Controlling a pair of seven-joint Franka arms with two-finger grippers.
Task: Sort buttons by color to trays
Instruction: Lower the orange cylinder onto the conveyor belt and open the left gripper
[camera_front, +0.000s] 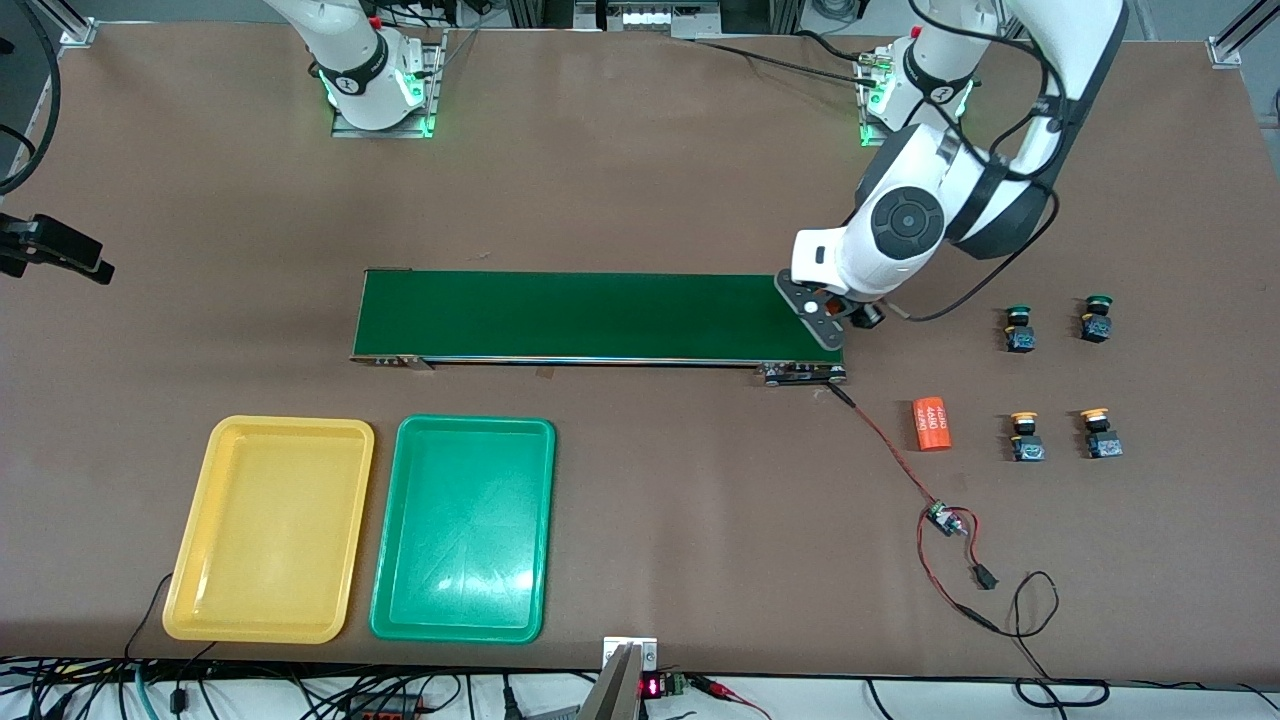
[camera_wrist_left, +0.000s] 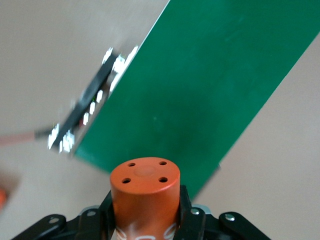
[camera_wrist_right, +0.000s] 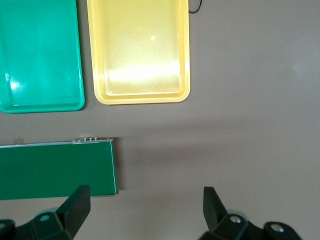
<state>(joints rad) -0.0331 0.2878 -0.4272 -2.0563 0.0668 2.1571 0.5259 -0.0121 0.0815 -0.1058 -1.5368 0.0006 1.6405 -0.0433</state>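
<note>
My left end effector (camera_wrist_left: 145, 220) is pinching an orange cylinder (camera_wrist_left: 145, 192), upright between its fingers, with four small holes in the flat top face; it hangs over the end of the dark-green conveyor belt (camera_front: 590, 315) that points toward the left arm's end of the worktop (camera_front: 640, 150). My right end effector (camera_wrist_right: 145, 207) has its fingers spread wide with nothing between them, and looks down over the bare worktop beside the belt's other end while that arm waits.

I see the four buttons standing toward the left arm's end of the worktop, each a small black blocky body under a round cap. The two green-capped buttons (camera_front: 1019, 328) (camera_front: 1096, 318) sit side by side, farther from the front camera. The two yellow-orange-capped buttons (camera_front: 1026, 437) (camera_front: 1100, 433) sit side by side nearer to it. A second orange cylinder (camera_front: 931, 424) with white print lies on its side just beside the yellow-capped pair.

The yellow tray (camera_front: 270, 530) and the green tray (camera_front: 464, 528) lie side by side near the front edge, toward the right arm's end, the yellow one closer to that corner. Both are shallow, with rounded corners, and I see nothing in them.
</note>
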